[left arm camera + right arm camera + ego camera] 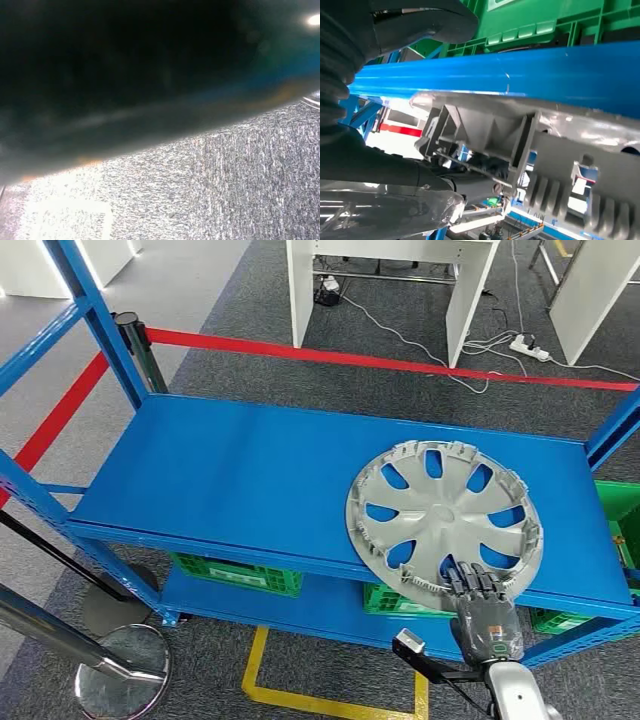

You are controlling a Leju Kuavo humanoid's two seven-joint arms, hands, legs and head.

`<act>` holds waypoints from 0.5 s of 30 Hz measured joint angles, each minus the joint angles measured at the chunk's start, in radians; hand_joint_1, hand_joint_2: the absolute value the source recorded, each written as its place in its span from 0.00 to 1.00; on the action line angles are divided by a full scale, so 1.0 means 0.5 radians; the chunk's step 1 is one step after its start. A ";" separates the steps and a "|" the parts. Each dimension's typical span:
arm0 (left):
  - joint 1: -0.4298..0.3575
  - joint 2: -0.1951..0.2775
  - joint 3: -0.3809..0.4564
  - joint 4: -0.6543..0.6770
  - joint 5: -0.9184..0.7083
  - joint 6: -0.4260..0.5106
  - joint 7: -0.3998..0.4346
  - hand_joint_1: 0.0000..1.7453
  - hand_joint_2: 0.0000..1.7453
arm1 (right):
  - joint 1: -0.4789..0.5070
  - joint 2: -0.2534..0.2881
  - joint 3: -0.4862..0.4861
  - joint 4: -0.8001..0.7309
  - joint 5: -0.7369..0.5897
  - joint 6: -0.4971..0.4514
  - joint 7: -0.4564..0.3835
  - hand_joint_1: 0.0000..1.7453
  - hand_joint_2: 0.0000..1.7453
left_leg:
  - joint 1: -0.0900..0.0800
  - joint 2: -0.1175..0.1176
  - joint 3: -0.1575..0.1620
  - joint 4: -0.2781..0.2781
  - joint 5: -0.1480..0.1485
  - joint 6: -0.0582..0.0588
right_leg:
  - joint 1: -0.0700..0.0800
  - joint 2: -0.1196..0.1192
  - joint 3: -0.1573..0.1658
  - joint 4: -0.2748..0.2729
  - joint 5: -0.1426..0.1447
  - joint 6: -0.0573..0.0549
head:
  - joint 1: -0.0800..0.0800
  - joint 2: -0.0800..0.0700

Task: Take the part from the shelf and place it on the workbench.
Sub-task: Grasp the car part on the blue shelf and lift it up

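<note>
We see the grey wheel cover (444,518) still lying flat on the blue shelf (249,480), nothing carried to the workbench yet, while our right hand (483,608) grips its near rim (the left hand's state we cannot tell)

No legible text, label, brand, number or sign is visible. The small green marking on the right hand (487,625) is unreadable.
</note>
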 joint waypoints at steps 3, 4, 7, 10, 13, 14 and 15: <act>-0.003 0.000 0.005 0.000 0.006 0.000 0.007 0.00 0.00 | -0.007 0.000 0.003 0.000 0.000 -0.013 -0.005 1.00 1.00 | 0.000 0.000 0.000 0.000 0.000 0.000 | 0.000 0.000 0.000 0.000 0.000 0.000 | 0.000 0.000; -0.005 0.000 0.010 0.000 0.010 0.000 0.010 0.00 0.00 | -0.009 0.000 0.004 -0.002 0.000 -0.022 -0.013 1.00 1.00 | 0.000 0.000 0.000 0.000 0.000 0.000 | 0.000 0.000 0.000 0.000 0.000 0.000 | 0.000 0.000; -0.008 -0.001 0.030 0.000 0.031 -0.010 0.010 0.00 0.00 | 0.002 0.000 0.012 -0.027 0.000 -0.056 -0.046 1.00 1.00 | 0.000 0.000 0.000 0.000 0.000 0.000 | 0.000 0.000 0.000 0.000 0.000 0.000 | 0.000 0.000; -0.009 -0.001 0.039 0.000 0.047 -0.031 -0.002 0.00 0.00 | 0.029 0.000 0.031 -0.099 0.000 -0.108 -0.077 1.00 1.00 | 0.000 0.000 0.000 0.000 0.000 0.000 | 0.000 0.000 0.000 0.000 0.000 0.000 | 0.000 0.000; -0.009 -0.001 0.040 0.000 0.048 -0.032 -0.008 0.00 0.00 | 0.052 0.000 0.069 -0.204 0.000 -0.144 -0.086 1.00 1.00 | 0.000 0.000 0.000 0.000 0.000 0.000 | 0.000 0.000 0.000 0.000 0.000 0.000 | 0.000 0.000; -0.010 -0.001 0.040 0.000 0.047 -0.031 -0.007 0.00 0.00 | 0.058 0.000 0.084 -0.241 0.000 -0.151 -0.086 1.00 1.00 | 0.000 0.000 0.000 0.000 0.000 0.000 | 0.000 0.000 0.000 0.000 0.000 0.000 | 0.000 0.000; -0.010 -0.001 0.040 0.000 0.047 -0.029 -0.005 0.00 0.00 | 0.063 0.000 0.098 -0.278 0.000 -0.158 -0.086 1.00 1.00 | 0.000 0.000 0.000 0.000 0.000 0.000 | 0.000 0.000 0.000 0.000 0.000 0.000 | 0.000 0.000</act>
